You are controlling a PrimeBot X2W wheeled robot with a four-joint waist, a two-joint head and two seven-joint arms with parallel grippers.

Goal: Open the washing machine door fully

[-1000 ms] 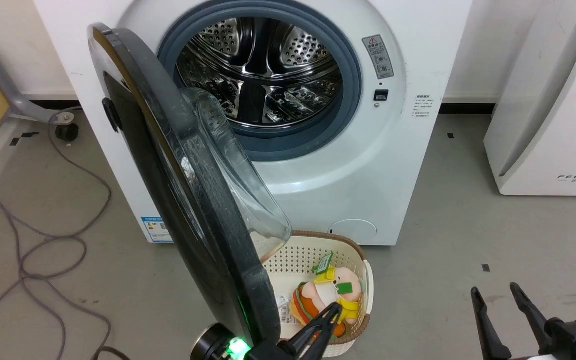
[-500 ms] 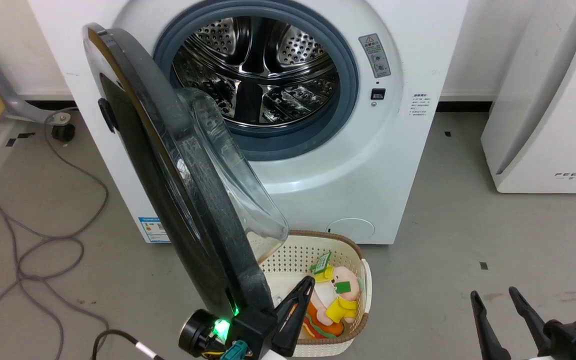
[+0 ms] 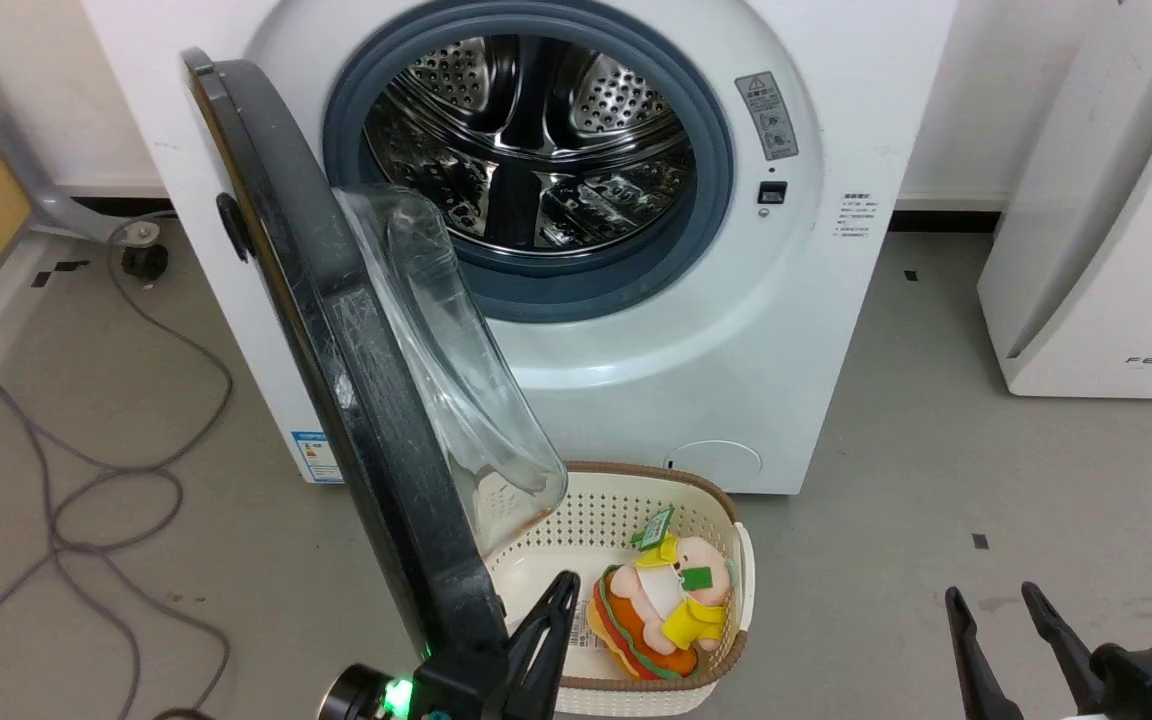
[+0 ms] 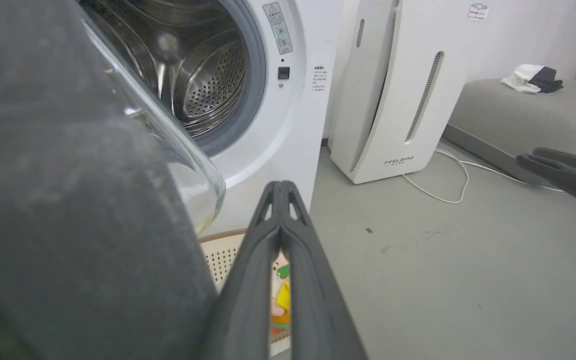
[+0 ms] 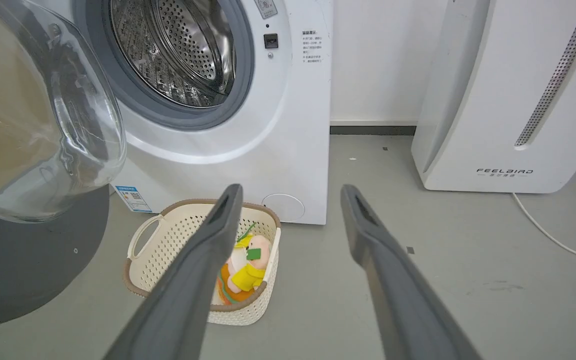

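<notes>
One closed left hand (image 3: 565, 586) flanks the washing machine door's (image 3: 336, 340) rim.

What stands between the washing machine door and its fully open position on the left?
Nothing visible blocks it. Left of the washing machine door, only a grey cable lies flat on the floor; a castor leg by the wall looks clear. The basket sits on the door's inner side, near the shut left gripper.

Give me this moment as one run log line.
washing machine door: open, swung outward | left fingers: shut, by door's lower rim | right fingers: open, empty
</notes>
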